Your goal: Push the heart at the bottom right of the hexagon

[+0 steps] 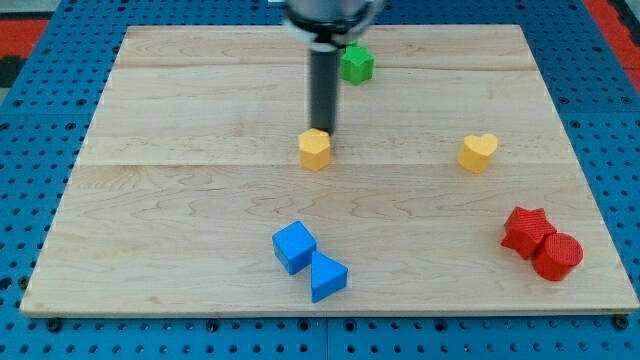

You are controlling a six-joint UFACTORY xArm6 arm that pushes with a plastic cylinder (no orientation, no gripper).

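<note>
A yellow heart (479,152) lies at the view's right of the wooden board. A yellow hexagon-like block (315,150) lies near the board's middle. My tip (325,132) stands right at the hexagon's top edge, touching or nearly touching it. The heart is far to the right of my tip, at about the same height in the view as the hexagon.
A green block (356,64) sits near the view's top, partly behind the rod. A blue cube (294,246) and a blue triangle (327,277) lie at the bottom middle. A red star (526,230) and a red cylinder (557,255) lie at the bottom right.
</note>
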